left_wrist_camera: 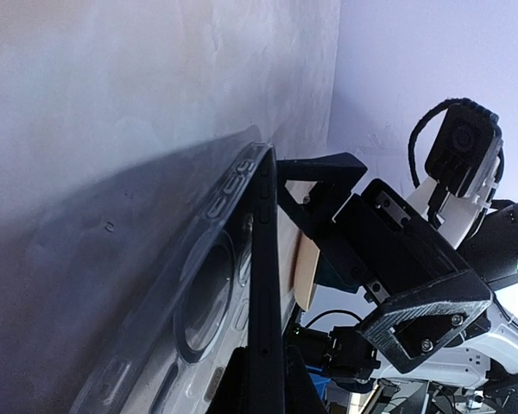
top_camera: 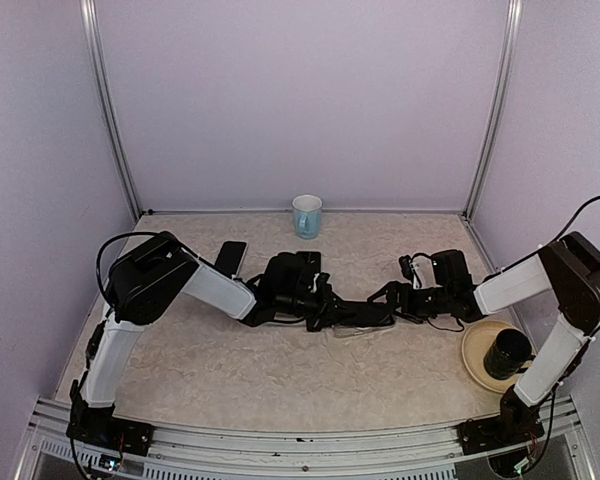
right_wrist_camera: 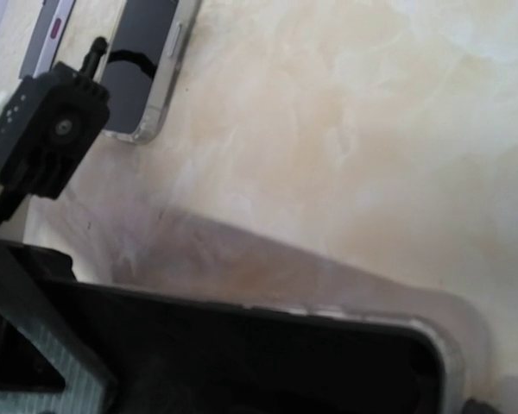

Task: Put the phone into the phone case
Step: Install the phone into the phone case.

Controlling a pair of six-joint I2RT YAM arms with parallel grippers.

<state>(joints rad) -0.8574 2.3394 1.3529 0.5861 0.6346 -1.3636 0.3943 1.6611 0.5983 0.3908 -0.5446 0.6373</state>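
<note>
The black phone (top_camera: 365,312) lies at mid-table between the two arms, over the clear phone case (top_camera: 365,331). My left gripper (top_camera: 325,308) is shut on the phone's near end. In the left wrist view the phone (left_wrist_camera: 263,259) runs edge-on up from between my fingers (left_wrist_camera: 265,362), with the clear case (left_wrist_camera: 190,302) tilted against its left side. My right gripper (top_camera: 392,300) stands open at the phone's far end. The right wrist view shows the phone (right_wrist_camera: 242,362) filling the bottom, with the case rim (right_wrist_camera: 453,341) around its corner.
A pale blue mug (top_camera: 307,215) stands by the back wall. A second cased phone (top_camera: 230,258) lies at back left, also in the right wrist view (right_wrist_camera: 142,60). A tan plate (top_camera: 475,345) holding a dark cup (top_camera: 507,352) sits by the right arm.
</note>
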